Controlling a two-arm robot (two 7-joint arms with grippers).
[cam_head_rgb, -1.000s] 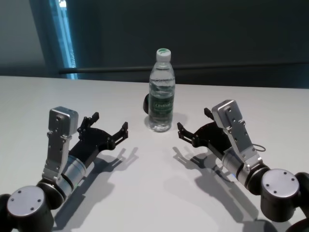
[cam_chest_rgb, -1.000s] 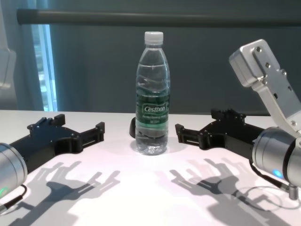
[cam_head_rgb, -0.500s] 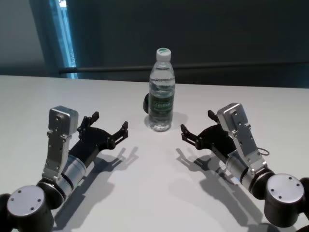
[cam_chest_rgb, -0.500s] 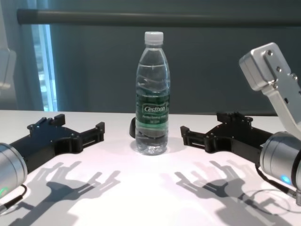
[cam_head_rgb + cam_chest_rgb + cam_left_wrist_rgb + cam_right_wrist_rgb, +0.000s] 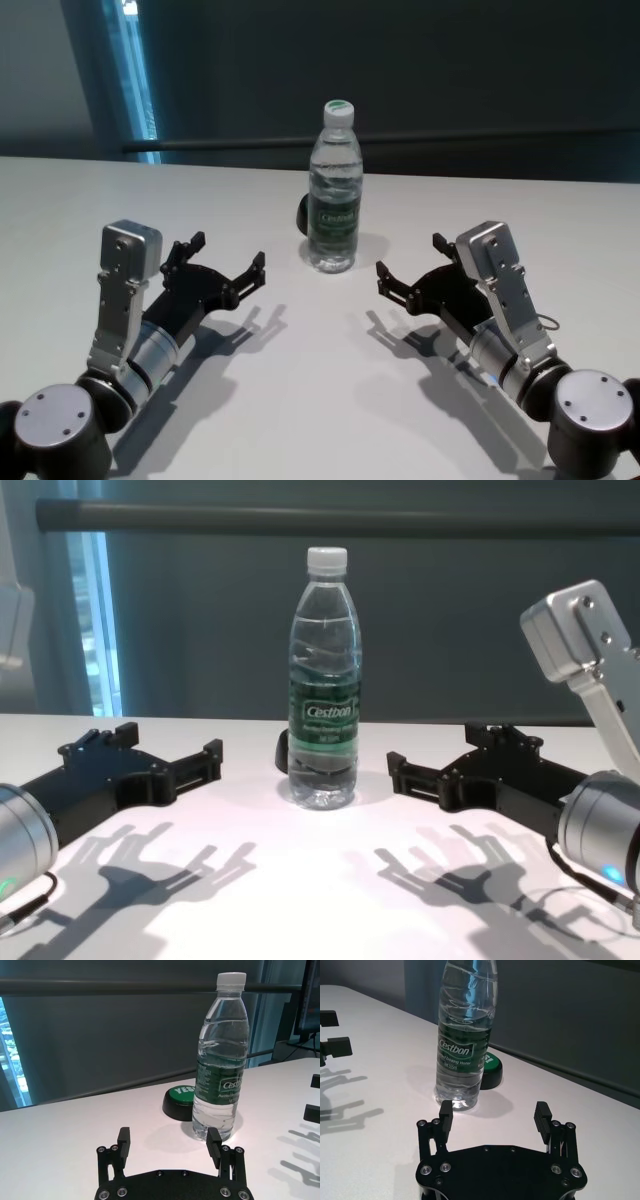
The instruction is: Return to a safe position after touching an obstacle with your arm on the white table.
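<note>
The obstacle, a clear water bottle [image 5: 334,190] with a white cap and green label, stands upright on the white table [image 5: 300,400]. It also shows in the chest view [image 5: 324,680], the left wrist view [image 5: 220,1060] and the right wrist view [image 5: 462,1035]. My right gripper [image 5: 412,268] is open and empty, a short way right of the bottle and clear of it; it shows too in the chest view [image 5: 440,765] and its own wrist view [image 5: 495,1116]. My left gripper [image 5: 228,256] is open and empty, left of the bottle, seen too in the chest view [image 5: 165,752] and the left wrist view [image 5: 169,1144].
A low black round thing with a green top [image 5: 180,1102] sits just behind the bottle, also in the right wrist view [image 5: 491,1071]. A dark rail [image 5: 450,143] runs along the table's far edge. A thin cable loop [image 5: 540,322] lies by my right arm.
My right arm has drawn back toward me and to the right, widening the gap between its gripper and the bottle. The left arm and the bottle have not moved.
</note>
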